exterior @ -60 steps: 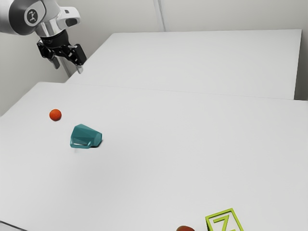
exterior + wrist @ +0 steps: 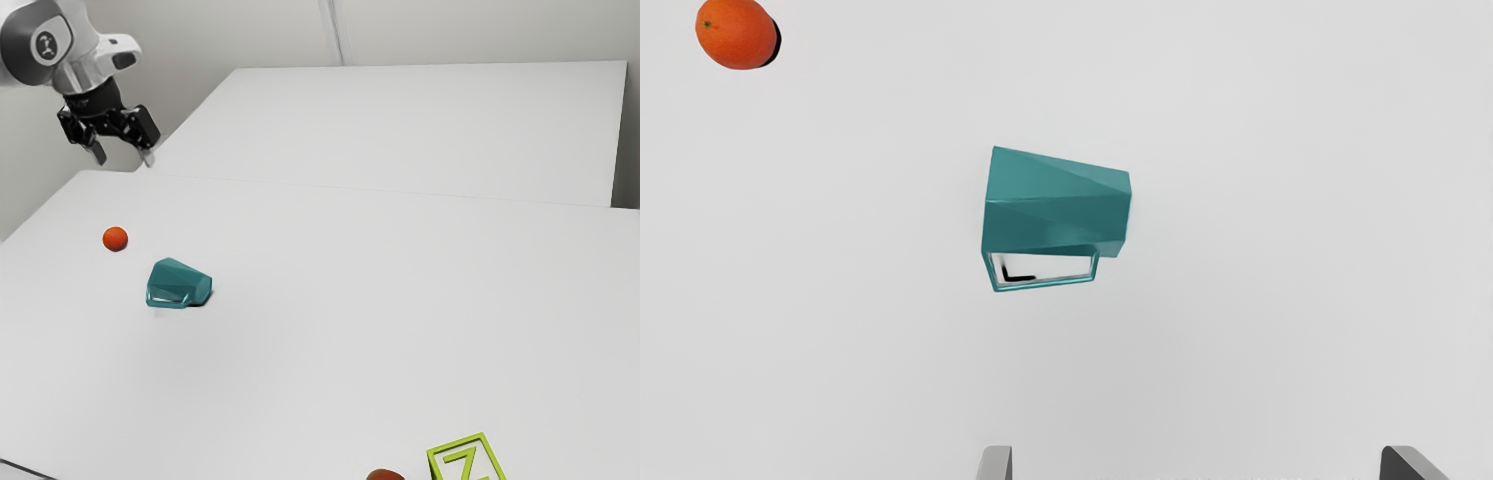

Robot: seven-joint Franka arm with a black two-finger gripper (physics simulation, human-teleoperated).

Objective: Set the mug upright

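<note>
The mug [image 2: 1056, 207] is seen lying on its side on the desk [image 2: 350, 320], its wider end, judged to be the mouth, turned toward the exterior view's left and its narrower end toward the exterior view's right. The claw [image 2: 122, 160] is held well above and well apart from it, toward the exterior view's left and farther from that camera, so travel both downward and out across the desk will be called for. The claw is released: its fingers [image 2: 997, 463] are spread wide, with nothing caught between them. In the wrist view the mug's long axis is shown running roughly parallel to the line from one fingertip to the other, and the handle [image 2: 1045, 286] is set on the side facing that line. If the body is to be pinched across its width, a turn of about a quarter is therefore judged to be needed; if the claw is closed as it is now aligned, the mouth and base would be met instead. The orange [image 2: 738, 35] is placed off beyond the mouth end, apart from the mug.
</note>
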